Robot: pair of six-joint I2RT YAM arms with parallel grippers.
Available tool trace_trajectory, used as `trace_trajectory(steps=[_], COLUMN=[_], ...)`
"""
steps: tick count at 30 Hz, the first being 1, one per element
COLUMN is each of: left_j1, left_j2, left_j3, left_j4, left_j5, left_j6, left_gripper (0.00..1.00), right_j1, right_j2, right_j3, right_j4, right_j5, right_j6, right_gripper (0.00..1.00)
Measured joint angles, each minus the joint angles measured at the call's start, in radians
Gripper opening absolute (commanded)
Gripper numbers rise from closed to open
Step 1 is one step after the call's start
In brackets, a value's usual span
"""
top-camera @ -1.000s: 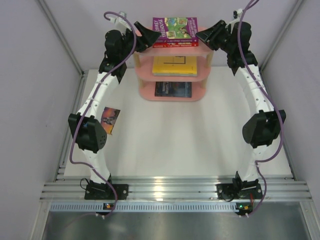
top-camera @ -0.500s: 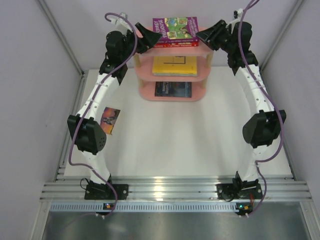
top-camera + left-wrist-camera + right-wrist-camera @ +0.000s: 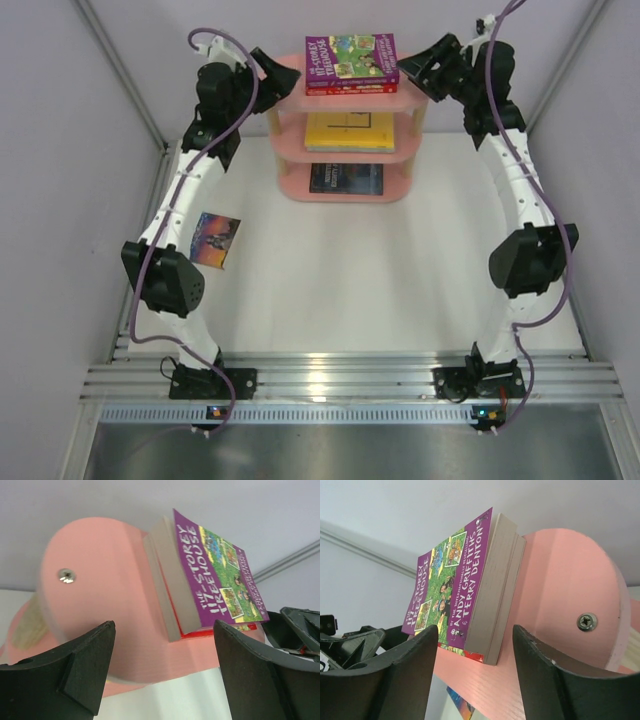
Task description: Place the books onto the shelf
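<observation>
Purple book [image 3: 350, 57] rests on a red book [image 3: 355, 89] atop the shelf [image 3: 292, 183], flanked by both arms' wide, empty jaws, likely to square it.

We see a matt, finely grained pink shelf [image 3: 110, 605], a shiny metal screw [image 3: 66, 575], a purple book [image 3: 215, 575] with glossy cover and dull paper pages, and matt black plastic on the left hand [image 3: 164, 647] and right hand [image 3: 475, 642].

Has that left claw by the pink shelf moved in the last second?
Yes. The left gripper has drawn leftward, away from the purple book on the shelf, which stayed put.
</observation>
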Motion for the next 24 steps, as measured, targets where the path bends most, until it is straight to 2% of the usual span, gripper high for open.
trace_trajectory(steps=[5,9,12,15,17,20,24], left_j1=[0.063,0.170,0.301,0.454,0.536,0.629,0.705], left_j2=[-0.080,-0.197,-0.310,-0.414,-0.444,-0.446,-0.409], left_j3=[-0.045,-0.117,-0.240,-0.409,-0.500,-0.616,-0.722], left_j4=[-0.108,-0.229,-0.300,-0.358,-0.394,-0.435,-0.456], left_j5=[-0.035,-0.069,-0.101,-0.135,-0.158,-0.169,-0.200], left_j6=[-0.010,-0.032,-0.068,-0.110,-0.120,-0.131,-0.117], left_gripper=[0.84,0.83,0.85,0.85,0.86,0.85,0.85], right_j1=[-0.015,-0.018,-0.016,0.012,0.074,0.236,0.450], right_j2=[-0.036,-0.124,-0.249,-0.430,-0.539,-0.660,-0.666], right_j3=[-0.008,-0.048,-0.159,-0.349,-0.483,-0.684,-0.900], right_j4=[-0.022,-0.042,-0.034,-0.001,0.040,0.092,0.168], right_j5=[-0.007,-0.009,-0.009,0.012,0.055,0.141,0.270], right_j6=[-0.020,-0.038,-0.040,-0.040,-0.040,-0.024,0.048], right_gripper=[0.68,0.71,0.73,0.74,0.75,0.74,0.72])
